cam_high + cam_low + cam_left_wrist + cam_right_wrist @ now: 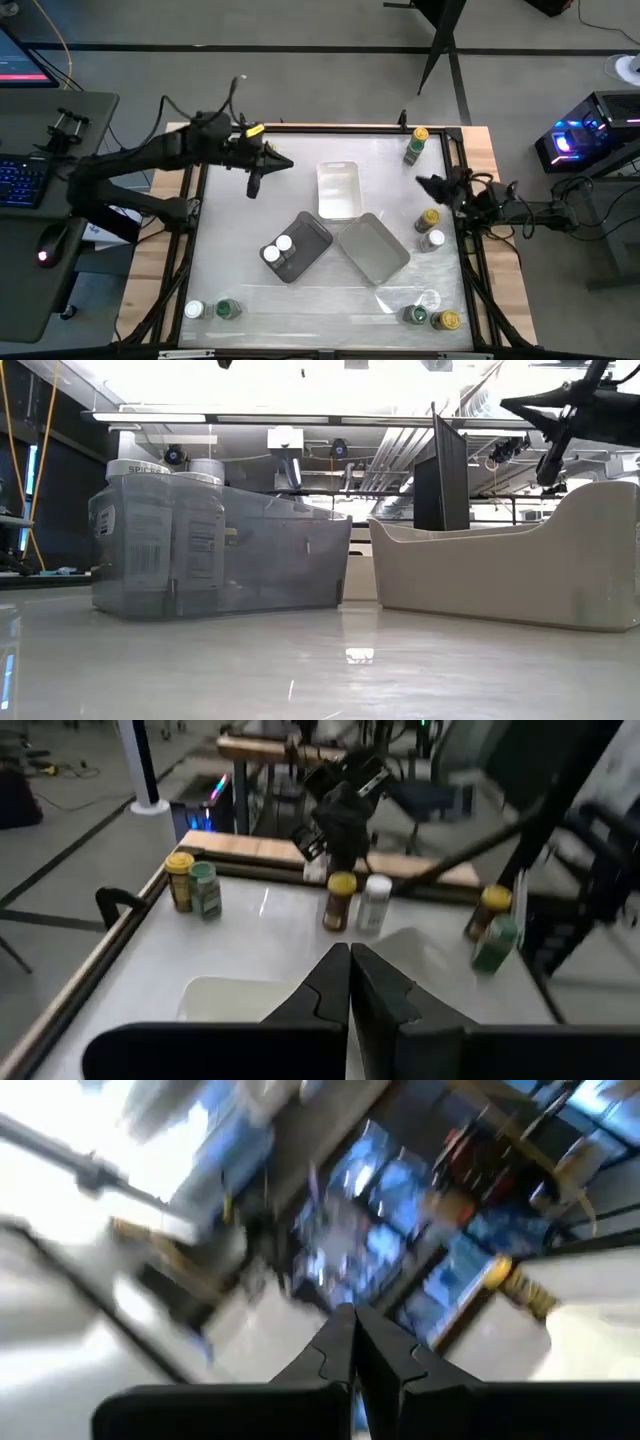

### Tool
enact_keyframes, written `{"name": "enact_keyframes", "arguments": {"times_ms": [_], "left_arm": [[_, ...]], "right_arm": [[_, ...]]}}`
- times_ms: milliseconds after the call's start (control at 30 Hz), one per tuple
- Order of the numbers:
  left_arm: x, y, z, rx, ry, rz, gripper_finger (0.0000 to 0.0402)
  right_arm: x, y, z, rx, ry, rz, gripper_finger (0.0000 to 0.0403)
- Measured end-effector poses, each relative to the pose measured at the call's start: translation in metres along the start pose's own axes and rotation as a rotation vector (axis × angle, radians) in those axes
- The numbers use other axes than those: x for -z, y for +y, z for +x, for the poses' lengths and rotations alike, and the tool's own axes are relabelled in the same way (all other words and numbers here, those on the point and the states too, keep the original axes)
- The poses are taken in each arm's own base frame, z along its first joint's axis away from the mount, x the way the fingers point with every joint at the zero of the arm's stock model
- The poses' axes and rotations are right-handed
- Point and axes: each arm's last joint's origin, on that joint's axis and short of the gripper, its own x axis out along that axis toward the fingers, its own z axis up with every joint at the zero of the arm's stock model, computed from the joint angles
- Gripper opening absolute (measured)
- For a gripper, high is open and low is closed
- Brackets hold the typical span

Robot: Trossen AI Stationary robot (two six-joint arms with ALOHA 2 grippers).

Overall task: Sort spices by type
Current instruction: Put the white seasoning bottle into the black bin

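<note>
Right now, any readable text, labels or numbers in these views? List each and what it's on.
"SPICE": partly readable on the lid rim of a white-lidded jar inside the grey tray, low view.
Printed labels on that jar's side: too small to read.
Labels on the other spice jars: blurred, unreadable.
Nothing else legible.

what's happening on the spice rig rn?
Sorting has barely begun. Two white-lidded jars sit in the dark grey tray; the white tray and light grey tray hold nothing. The other jars stand around the table edges. The left gripper and right gripper are both shut and hold nothing.
</note>
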Motion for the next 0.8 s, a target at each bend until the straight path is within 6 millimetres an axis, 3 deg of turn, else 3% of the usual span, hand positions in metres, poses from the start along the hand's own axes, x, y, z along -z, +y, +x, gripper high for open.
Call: {"name": "enact_keyframes", "arguments": {"times_ms": [100, 267, 400, 633, 800], "left_arm": [[0.015, 0.0, -0.003, 0.007, -0.074, -0.061, 0.0], [0.029, 0.0, -0.003, -0.017, -0.175, -0.074, 0.0], [0.023, 0.003, -0.004, -0.04, -0.255, -0.047, 0.0], [0.017, 0.013, -0.01, -0.121, -0.309, 0.005, 0.0], [0.024, 0.017, -0.009, -0.146, -0.239, -0.002, 0.0]], "right_arm": [[-0.01, 0.005, -0.001, 0.014, -0.174, 0.153, 0.0001], [-0.037, 0.036, 0.0, -0.141, -0.307, 0.036, 0.0001], [-0.063, 0.077, 0.013, -0.217, -0.268, -0.129, 0.0001], [-0.083, 0.119, 0.054, 0.065, 0.02, -0.476, 0.0001], [-0.083, 0.129, 0.083, 0.298, 0.116, -0.368, 0.0006]]}}
